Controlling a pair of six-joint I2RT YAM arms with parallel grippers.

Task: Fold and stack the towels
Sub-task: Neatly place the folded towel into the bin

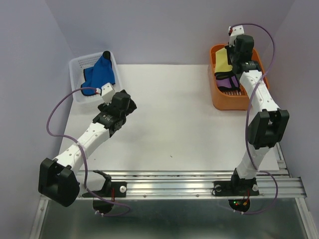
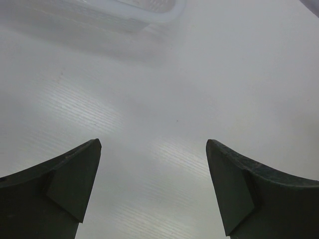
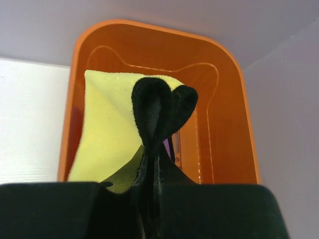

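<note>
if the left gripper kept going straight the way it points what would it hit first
Probably the bare table, short of the white mesh basket; the open left gripper tilts down at it, though depth is unclear.

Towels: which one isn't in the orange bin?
The blue towel: it alone sits in the basket, far left. The yellow towel and purple towel are in the bin.

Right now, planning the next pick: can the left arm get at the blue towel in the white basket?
Probably yes: the left gripper hangs open over bare table beside the white basket, and the blue towel lies heaped in its open top, uncovered.
</note>
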